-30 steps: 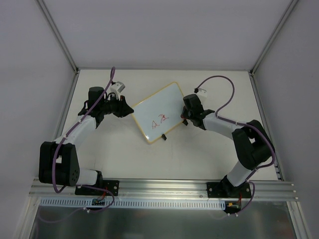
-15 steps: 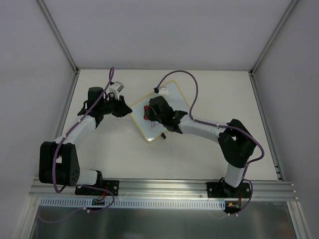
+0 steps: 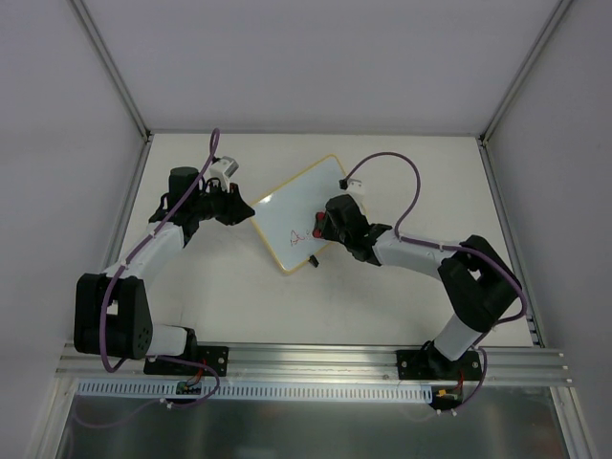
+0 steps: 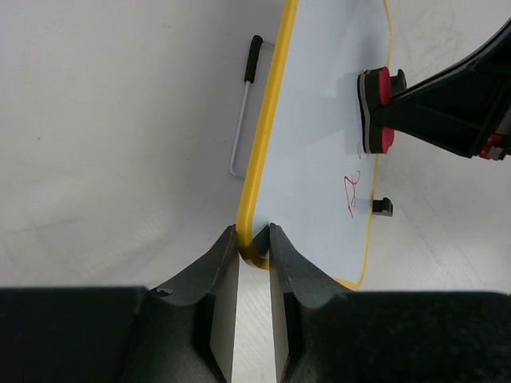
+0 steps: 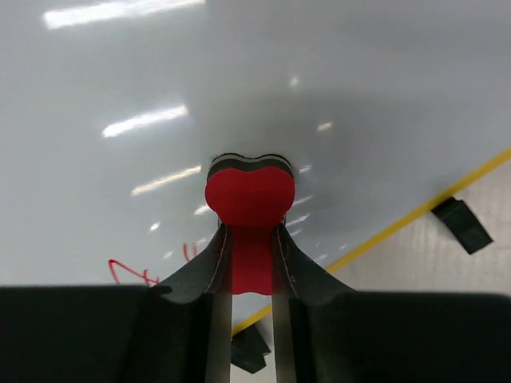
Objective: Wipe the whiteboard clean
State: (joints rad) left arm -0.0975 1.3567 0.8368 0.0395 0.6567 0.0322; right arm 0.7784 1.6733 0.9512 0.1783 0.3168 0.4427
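The whiteboard, white with a yellow frame, lies tilted on the table. Small red marks remain on it. My left gripper is shut on the board's left corner; in the left wrist view it pinches the yellow frame. My right gripper is shut on the red eraser, pressed flat on the board's surface. The eraser sits just above the red marks in the left wrist view. Red marks also show left of the right fingers.
A black clip foot sticks out at the board's near edge, also seen in the right wrist view. A thin wire stand with a black tip shows behind the raised board. Grey walls enclose the table.
My right gripper swept the eraser left across the board and back to the right. The red writing is now smaller and partly wiped. The left gripper has stayed put.
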